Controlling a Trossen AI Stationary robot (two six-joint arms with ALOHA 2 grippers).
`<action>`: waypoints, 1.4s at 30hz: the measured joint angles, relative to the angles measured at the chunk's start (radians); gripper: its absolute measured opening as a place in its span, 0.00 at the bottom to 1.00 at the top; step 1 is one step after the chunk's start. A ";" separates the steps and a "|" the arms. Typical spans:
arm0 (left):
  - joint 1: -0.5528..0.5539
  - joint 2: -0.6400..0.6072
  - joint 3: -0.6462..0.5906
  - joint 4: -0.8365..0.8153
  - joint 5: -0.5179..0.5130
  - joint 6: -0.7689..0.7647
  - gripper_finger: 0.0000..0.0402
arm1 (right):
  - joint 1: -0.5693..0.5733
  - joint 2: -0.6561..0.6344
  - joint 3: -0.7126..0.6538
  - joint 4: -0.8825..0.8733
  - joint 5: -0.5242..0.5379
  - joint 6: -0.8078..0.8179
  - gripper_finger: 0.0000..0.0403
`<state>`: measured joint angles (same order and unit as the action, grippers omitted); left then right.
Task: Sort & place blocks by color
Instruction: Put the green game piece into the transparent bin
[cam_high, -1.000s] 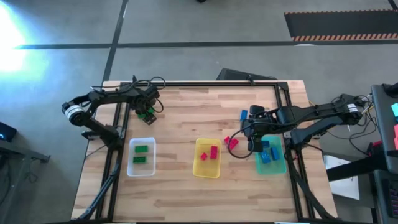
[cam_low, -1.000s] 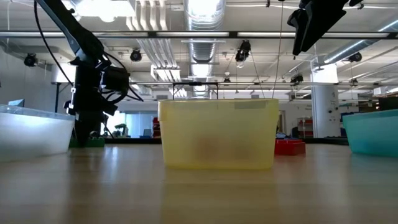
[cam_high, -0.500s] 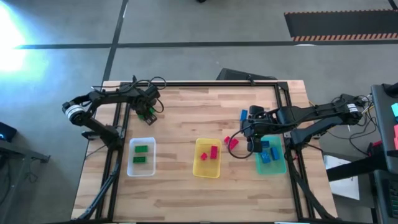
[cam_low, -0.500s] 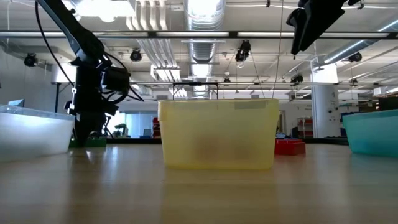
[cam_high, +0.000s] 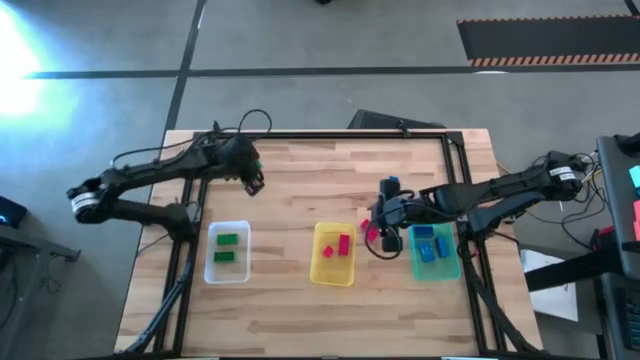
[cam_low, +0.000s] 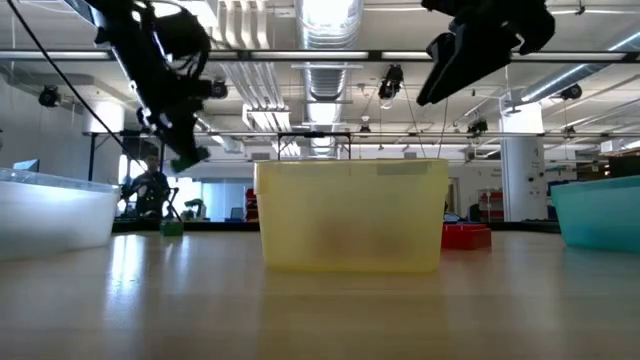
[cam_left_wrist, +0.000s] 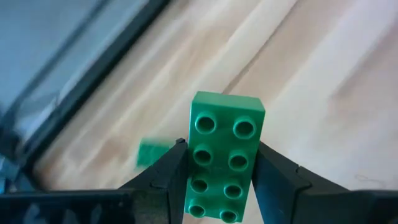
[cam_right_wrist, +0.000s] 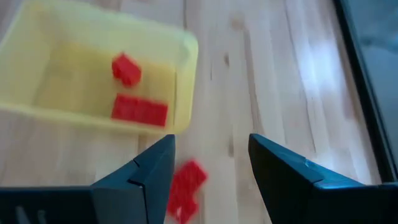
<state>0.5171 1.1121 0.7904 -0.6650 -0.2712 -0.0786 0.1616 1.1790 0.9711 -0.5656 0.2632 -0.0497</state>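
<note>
We see a green block (cam_left_wrist: 225, 155) clamped between the two fingers of the left end effector (cam_high: 251, 180), and it is lifted above the worktop (cam_high: 300, 290) near the far left corner. In the left wrist view its studs face the camera – two rows of four. One more small green block (cam_left_wrist: 153, 152) lies on the wood below it; in the low view this one (cam_low: 172, 228) rests on the worktop close to the clear tray (cam_low: 55, 212).

In the clear tray (cam_high: 227, 275), on the left side, two green blocks (cam_high: 227, 247) lie one behind the other. The yellow tray (cam_high: 333, 277) in the middle holds two red blocks (cam_high: 338, 246). The teal tray (cam_high: 438, 268) on the right holds several blue blocks (cam_high: 429, 245).

Between the yellow tray and the teal tray, two red blocks (cam_high: 371, 230) lie on the bare wood, touching each other. The right end effector (cam_high: 381, 222) hangs high above them with its fingers apart and nothing between them. In the right wrist view the same red pair (cam_right_wrist: 185, 188) shows between the two open fingers (cam_right_wrist: 140, 177), just beside the corner of the yellow tray (cam_right_wrist: 185, 57). In the low view only one red block (cam_low: 466, 236) is seen, on the worktop just beside the yellow tray.
</note>
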 joint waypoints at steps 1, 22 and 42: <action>-0.032 -0.026 0.002 0.024 0.000 -0.013 0.31 | 0.000 0.000 -0.020 0.055 0.000 -0.023 0.48; -0.738 -0.019 0.165 -0.120 0.029 -0.477 0.31 | -0.001 -0.001 -0.118 0.423 0.001 -0.215 0.48; -0.860 0.253 0.204 -0.744 0.258 -0.367 0.31 | -0.001 -0.001 -0.128 0.422 0.000 -0.215 0.48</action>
<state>-0.3427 1.3654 0.9942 -1.4092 -0.0136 -0.4455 0.1608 1.1782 0.8433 -0.1438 0.2632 -0.2643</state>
